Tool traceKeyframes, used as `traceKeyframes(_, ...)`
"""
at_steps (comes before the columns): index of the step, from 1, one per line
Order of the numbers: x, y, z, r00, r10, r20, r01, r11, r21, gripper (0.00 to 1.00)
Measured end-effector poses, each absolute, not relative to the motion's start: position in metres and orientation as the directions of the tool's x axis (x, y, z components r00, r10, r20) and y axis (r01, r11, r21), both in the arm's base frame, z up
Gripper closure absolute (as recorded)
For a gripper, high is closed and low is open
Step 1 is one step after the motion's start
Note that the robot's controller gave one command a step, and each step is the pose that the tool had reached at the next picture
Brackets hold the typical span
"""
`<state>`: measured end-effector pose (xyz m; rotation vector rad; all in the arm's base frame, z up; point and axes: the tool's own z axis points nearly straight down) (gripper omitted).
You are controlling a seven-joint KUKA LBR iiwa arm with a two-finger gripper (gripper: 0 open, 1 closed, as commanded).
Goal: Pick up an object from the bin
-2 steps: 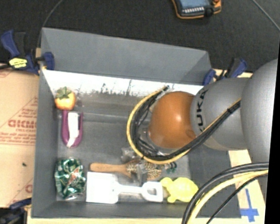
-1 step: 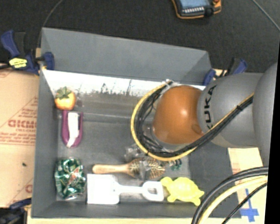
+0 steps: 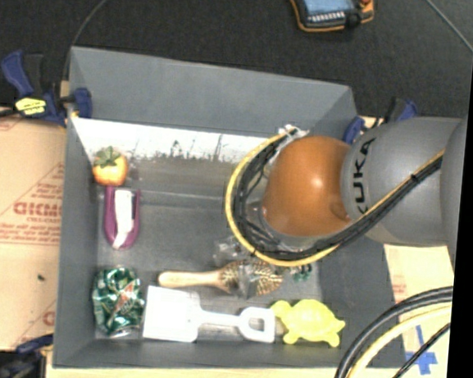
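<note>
My gripper (image 3: 242,261) pokes out below the orange cover, low over the middle of the bin. Directly under it lies the bristle head of a small brush with a pale wooden handle (image 3: 191,280), the handle pointing left. Whether the gripper touches the brush is hidden by the cover. A yellow turtle-shaped toy (image 3: 313,323) lies just right of and below the brush head. A white plastic scoop (image 3: 200,322) stretches along the bin's front edge beneath the brush.
A shiny green ribbon bow sits in the front left corner. By the left wall lie a purple and white object (image 3: 121,218) and an orange and red toy fruit (image 3: 109,167). The arm covers the bin's right side.
</note>
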<state>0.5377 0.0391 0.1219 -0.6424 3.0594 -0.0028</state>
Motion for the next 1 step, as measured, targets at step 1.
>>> traceKeyframes(1, 0.5360, 0.0387, 0.1549, -0.916, -0.401, -0.008, -0.401, 0.916, -0.003, 1.00)
